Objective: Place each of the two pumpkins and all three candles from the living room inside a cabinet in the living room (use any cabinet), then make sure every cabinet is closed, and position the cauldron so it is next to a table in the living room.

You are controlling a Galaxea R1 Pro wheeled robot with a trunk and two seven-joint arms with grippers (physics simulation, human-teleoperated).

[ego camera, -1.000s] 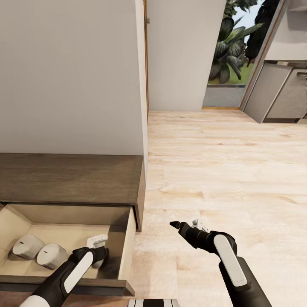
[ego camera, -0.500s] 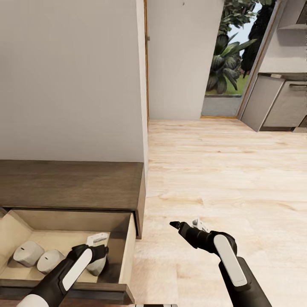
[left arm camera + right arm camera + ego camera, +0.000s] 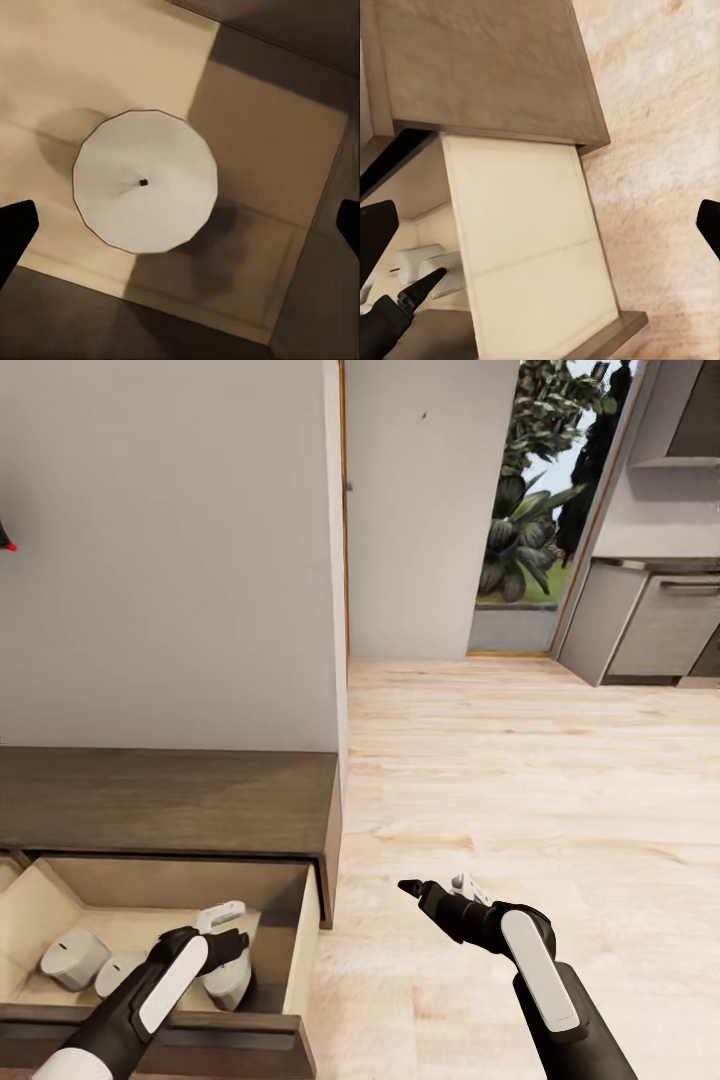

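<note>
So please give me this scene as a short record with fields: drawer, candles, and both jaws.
drawer: pale light-wood drawer of the long dark brown wooden cabinet, pulled open
candles: three stubby pale grey candles in the drawer; two side by side, third directly under the left gripper
left gripper: jaws open, above the third candle, not gripping it
right gripper: jaws open, empty, over the light wooden floor

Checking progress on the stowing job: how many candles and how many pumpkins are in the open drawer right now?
Candles: 3
Pumpkins: 0
Total in the drawer: 3
</note>
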